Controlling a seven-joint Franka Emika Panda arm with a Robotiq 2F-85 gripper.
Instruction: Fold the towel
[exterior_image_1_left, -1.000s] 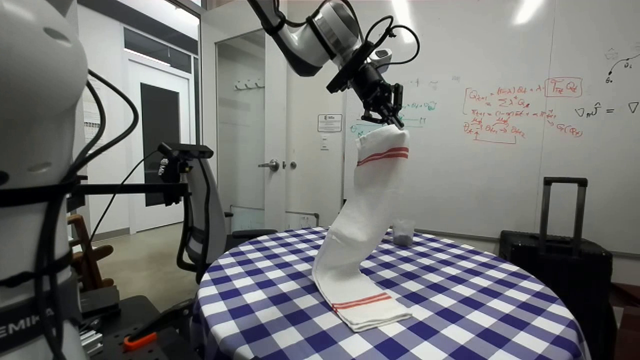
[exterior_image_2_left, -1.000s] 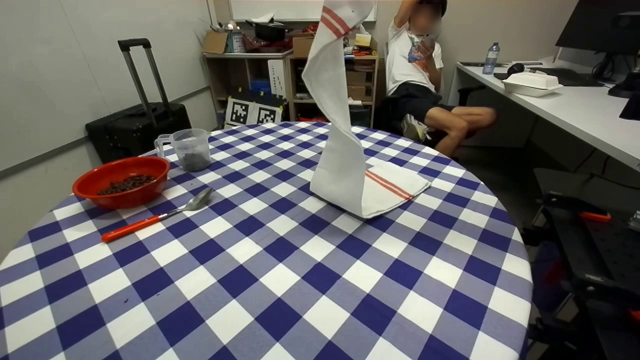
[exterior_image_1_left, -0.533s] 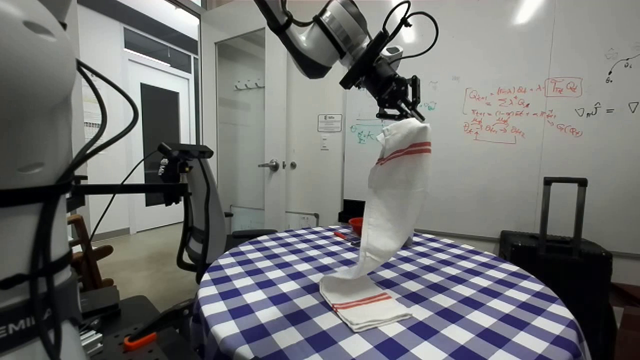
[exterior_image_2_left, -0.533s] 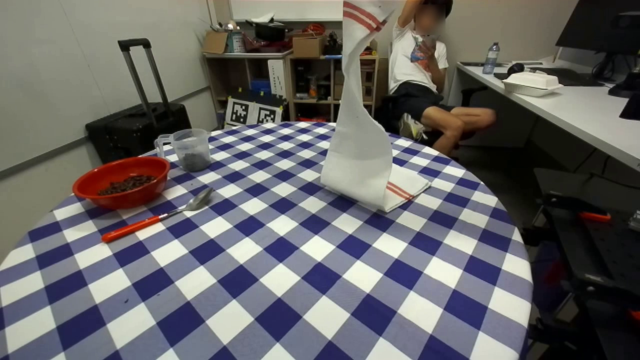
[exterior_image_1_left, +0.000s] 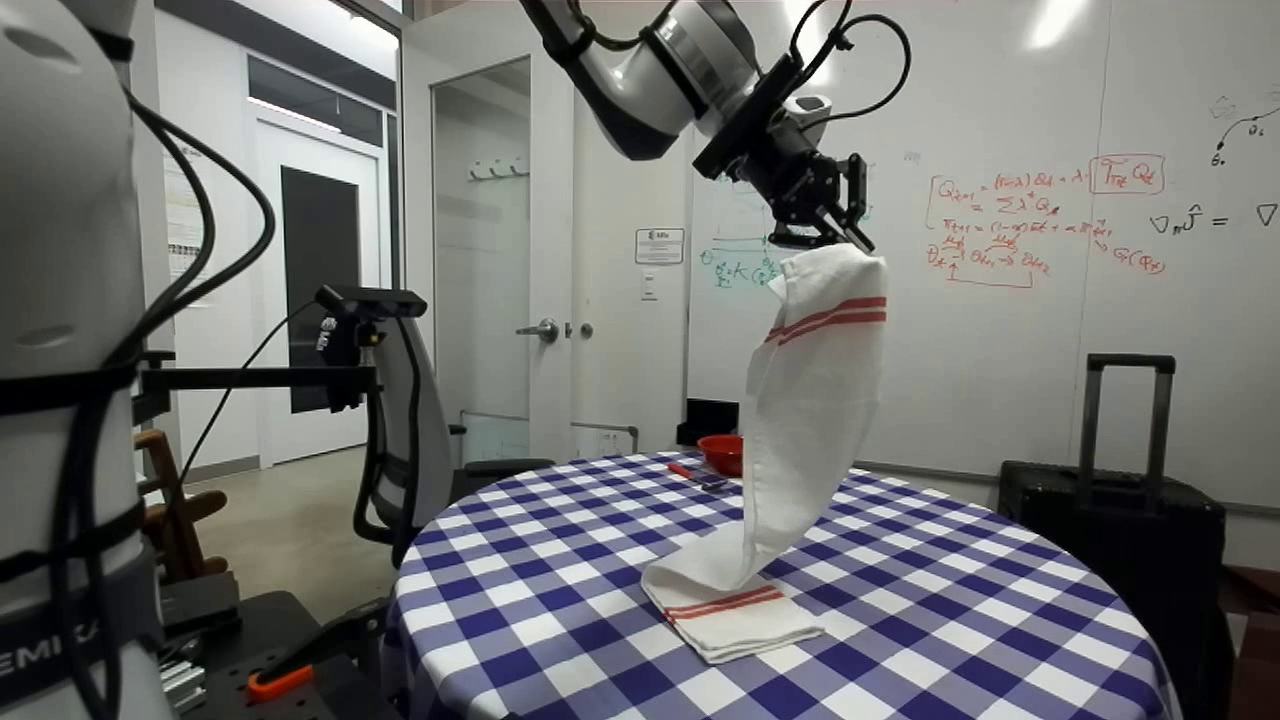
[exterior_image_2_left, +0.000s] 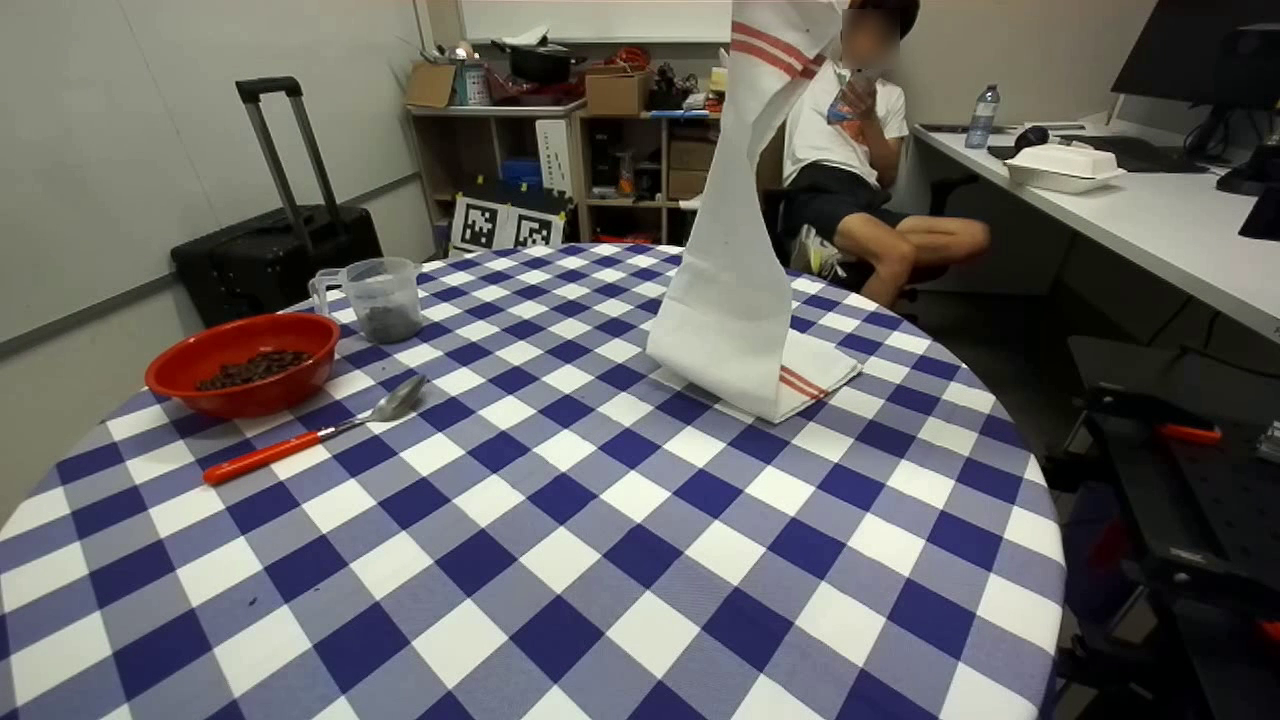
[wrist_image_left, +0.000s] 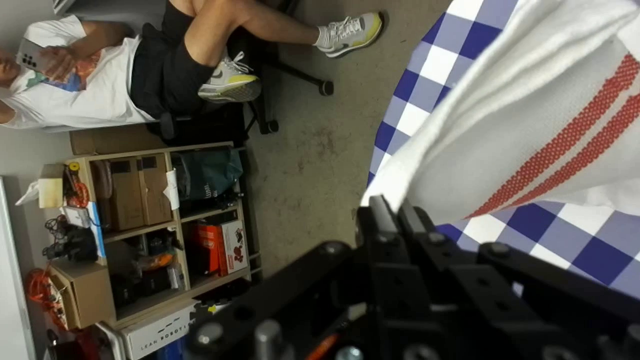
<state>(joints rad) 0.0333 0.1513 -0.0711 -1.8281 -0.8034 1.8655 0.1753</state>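
The white towel (exterior_image_1_left: 815, 400) hangs from my gripper (exterior_image_1_left: 852, 240) over the checked table. Its upper end has two red stripes below the fingers. Its lower end, also red-striped, lies flat on the cloth, with a curved bend between. In an exterior view the towel (exterior_image_2_left: 728, 275) hangs twisted, standing partly in front of its lying end; the gripper is out of that picture. In the wrist view the fingers (wrist_image_left: 398, 207) are shut on a corner of the towel (wrist_image_left: 480, 145), which spreads up and to the right.
A red bowl (exterior_image_2_left: 245, 365) with dark bits, a spoon (exterior_image_2_left: 320, 430) with a red handle and a clear measuring cup (exterior_image_2_left: 385, 300) stand on the checked tablecloth (exterior_image_2_left: 560, 560). A person (exterior_image_2_left: 850, 150) sits beyond the table. A black suitcase (exterior_image_1_left: 1110, 530) stands beside it.
My gripper has moved right in an exterior view, with the towel's held end, and dipped slightly in the last half second. The towel's bend now hangs closer over its lying end.
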